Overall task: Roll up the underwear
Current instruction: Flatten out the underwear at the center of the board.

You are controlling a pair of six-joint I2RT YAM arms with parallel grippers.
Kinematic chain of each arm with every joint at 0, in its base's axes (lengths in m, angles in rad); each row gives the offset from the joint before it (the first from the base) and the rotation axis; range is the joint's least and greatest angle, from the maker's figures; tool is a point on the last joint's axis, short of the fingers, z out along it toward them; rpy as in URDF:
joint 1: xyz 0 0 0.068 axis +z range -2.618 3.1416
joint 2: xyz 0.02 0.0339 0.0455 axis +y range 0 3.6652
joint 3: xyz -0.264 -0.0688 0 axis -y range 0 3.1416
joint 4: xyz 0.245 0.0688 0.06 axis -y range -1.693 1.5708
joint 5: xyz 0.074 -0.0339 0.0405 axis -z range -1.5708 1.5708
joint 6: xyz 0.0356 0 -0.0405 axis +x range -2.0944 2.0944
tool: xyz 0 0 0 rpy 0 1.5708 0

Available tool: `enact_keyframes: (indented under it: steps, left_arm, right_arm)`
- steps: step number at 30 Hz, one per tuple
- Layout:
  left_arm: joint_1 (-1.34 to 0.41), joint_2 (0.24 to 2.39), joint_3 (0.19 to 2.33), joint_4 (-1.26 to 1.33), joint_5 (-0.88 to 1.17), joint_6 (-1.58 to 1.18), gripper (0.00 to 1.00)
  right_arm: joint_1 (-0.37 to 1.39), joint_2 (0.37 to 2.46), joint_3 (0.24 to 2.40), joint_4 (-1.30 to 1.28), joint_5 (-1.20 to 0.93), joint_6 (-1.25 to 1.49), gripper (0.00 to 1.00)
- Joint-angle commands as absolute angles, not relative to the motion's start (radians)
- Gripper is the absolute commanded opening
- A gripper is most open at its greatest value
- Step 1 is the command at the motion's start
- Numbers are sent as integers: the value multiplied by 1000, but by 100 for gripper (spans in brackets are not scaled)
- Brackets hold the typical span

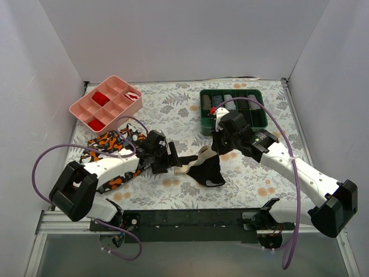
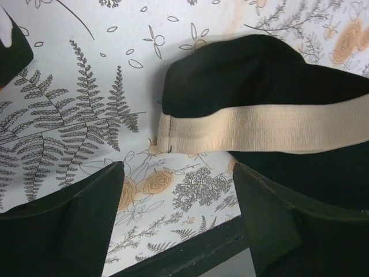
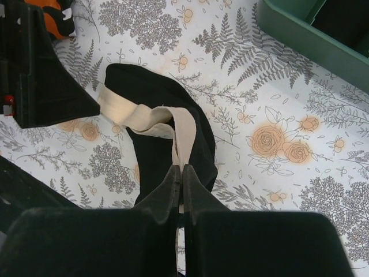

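Note:
The underwear is black with a cream-beige waistband and lies near the middle of the floral table. My right gripper is shut on its waistband and lifts that edge, so the fabric hangs twisted below it; in the top view the gripper sits at the garment's far side. My left gripper is open and empty, its fingers just short of the waistband's left end. In the top view it sits just left of the underwear.
An orange, black and white patterned cloth lies under my left arm. A pink divided tray stands at the back left, a green bin at the back right. The table's black front edge is close below my left gripper.

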State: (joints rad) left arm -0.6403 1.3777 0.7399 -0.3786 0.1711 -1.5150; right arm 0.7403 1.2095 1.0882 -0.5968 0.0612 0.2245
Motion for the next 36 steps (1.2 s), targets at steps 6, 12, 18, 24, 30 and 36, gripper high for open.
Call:
enact_keyframes:
  steps: [6,12,18,24,30,36]
  left_arm:
    - [-646,1425,720,-282,132,-1591,64]
    - [-646,1442,674,-201,117,-1608,47]
    - [-646,1442,615,-120,112,-1629,44]
    - [-646,1466,584,-32,103,-1629,43]
    - [-650,1502,589,-8,103,-1634,23]
    - [-650,1454,607,-23,89,-1635,2]
  right_arm:
    - [730,1164,1065,-552,31,221,1]
    - [729,1166,1066,-549,17,221,1]
    - [727,1166,1069,-557,17,218,1]
    - [724,1161,1065,-554,6,222,1]
    - [726,1158,1057,-554,6,230,1]
    - [724,1151,1058,-555,6,235,1]
